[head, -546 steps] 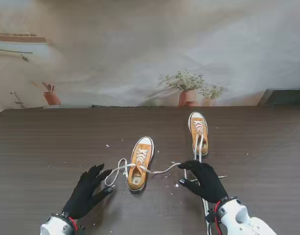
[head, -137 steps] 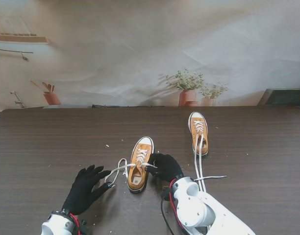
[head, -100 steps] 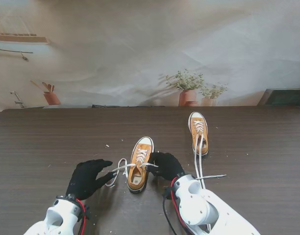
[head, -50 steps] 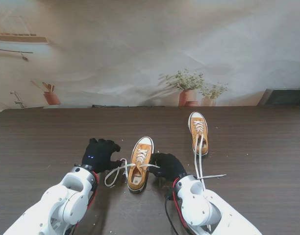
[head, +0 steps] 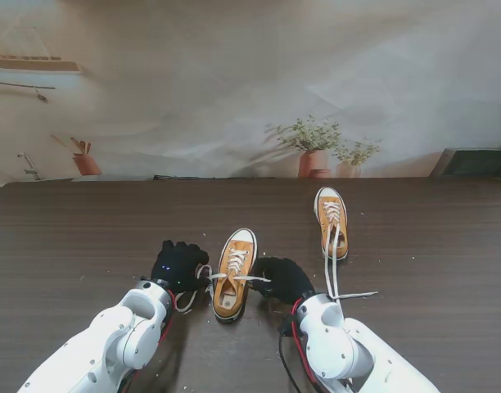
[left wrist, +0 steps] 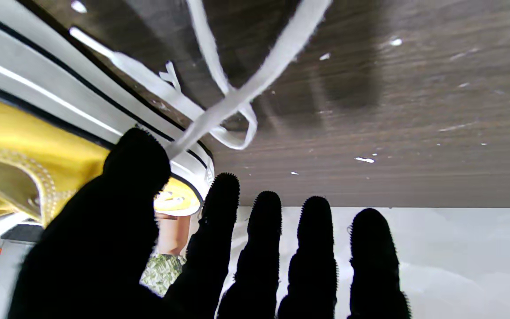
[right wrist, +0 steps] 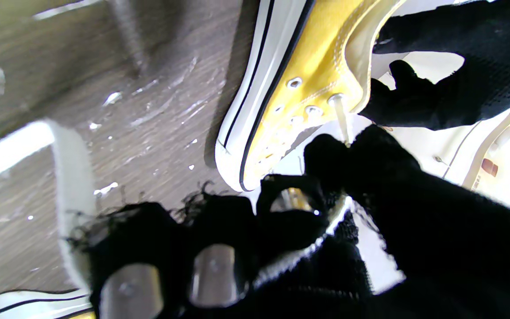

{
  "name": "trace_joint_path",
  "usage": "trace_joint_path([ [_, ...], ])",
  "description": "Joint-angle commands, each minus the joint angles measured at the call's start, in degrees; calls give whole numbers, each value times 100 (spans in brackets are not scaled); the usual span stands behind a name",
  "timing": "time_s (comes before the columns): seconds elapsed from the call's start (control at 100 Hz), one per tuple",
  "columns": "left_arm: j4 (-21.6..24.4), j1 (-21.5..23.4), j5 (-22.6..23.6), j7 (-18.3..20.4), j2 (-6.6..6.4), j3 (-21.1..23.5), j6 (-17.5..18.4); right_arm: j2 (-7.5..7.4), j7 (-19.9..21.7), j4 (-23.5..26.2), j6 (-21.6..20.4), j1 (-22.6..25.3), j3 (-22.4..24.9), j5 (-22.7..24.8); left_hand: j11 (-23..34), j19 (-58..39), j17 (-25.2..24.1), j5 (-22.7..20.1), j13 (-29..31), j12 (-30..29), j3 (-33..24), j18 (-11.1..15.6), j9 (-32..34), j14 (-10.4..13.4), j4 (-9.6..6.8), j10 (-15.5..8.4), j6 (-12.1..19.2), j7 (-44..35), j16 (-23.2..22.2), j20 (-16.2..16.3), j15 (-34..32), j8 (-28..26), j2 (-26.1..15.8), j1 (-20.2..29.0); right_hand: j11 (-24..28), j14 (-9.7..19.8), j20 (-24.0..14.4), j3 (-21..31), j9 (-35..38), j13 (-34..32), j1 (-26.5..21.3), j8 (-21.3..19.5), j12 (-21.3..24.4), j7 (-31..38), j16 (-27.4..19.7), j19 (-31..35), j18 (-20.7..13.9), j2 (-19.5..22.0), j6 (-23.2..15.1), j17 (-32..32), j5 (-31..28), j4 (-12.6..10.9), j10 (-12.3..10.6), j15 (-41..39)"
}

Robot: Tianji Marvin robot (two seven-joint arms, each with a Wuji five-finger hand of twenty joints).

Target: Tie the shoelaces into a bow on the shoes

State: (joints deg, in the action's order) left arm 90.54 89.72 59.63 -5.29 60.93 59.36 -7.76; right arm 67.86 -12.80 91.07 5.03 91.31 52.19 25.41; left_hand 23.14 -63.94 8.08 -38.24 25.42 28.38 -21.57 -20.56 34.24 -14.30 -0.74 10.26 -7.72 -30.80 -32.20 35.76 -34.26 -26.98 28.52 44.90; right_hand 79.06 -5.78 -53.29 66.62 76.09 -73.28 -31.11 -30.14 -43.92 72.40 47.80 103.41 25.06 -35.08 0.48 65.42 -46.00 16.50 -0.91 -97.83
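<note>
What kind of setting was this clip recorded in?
Probably a staged lab or studio workbench, not a real home: a dark wood-grain table stands in front of a wrinkled printed backdrop showing potted plants, and only two yellow sneakers lie on it.

Dark wood table (head: 87, 229), pale backdrop (head: 234, 74)

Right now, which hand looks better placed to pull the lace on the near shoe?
The right hand, probably: its fingers are closed around the lace at the near shoe. The left hand sits beside that shoe with straight fingers, gripping nothing.
</note>
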Motion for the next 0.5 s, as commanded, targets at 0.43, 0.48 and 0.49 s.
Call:
trace_joint_path([
  [0.43, -595, -329, -209, -388, 73, -457, 120, -56, 174, 160, 25, 73, 29, 16, 264, -350, 123, -105, 266, 254, 123, 78, 196, 86, 305, -254, 878, -721, -200, 11, -322, -30, 23, 657, 280, 160, -150, 6, 298, -163, -9, 69, -115, 30, 148, 1657, -144, 0, -143, 226, -97, 119, -165, -491],
  [0.48, -677, -367, -251, -478, 88, -515, 134, -61, 189, 176, 20, 79, 33, 21, 285, -368, 144, -126, 287, 265, 269, 63, 231, 86, 274, -254, 973, -861, -197, 21, -341, 16, 10, 780, 282, 159, -155, 3, 302, -163, -4, 68, -116, 30, 152, 1657, -144, 1, -142, 226, -103, 122, -164, -492],
  [0.49, -687, -372, -257, -486, 90, -524, 136, -63, 192, 178, 20, 80, 33, 24, 288, -369, 144, -123, 287, 267, 315, 61, 233, 86, 264, -257, 998, -901, -195, 22, -343, 34, 3, 809, 283, 159, -156, 6, 304, -163, -8, 69, -117, 30, 153, 1657, -145, 2, -142, 226, -104, 120, -164, -492],
])
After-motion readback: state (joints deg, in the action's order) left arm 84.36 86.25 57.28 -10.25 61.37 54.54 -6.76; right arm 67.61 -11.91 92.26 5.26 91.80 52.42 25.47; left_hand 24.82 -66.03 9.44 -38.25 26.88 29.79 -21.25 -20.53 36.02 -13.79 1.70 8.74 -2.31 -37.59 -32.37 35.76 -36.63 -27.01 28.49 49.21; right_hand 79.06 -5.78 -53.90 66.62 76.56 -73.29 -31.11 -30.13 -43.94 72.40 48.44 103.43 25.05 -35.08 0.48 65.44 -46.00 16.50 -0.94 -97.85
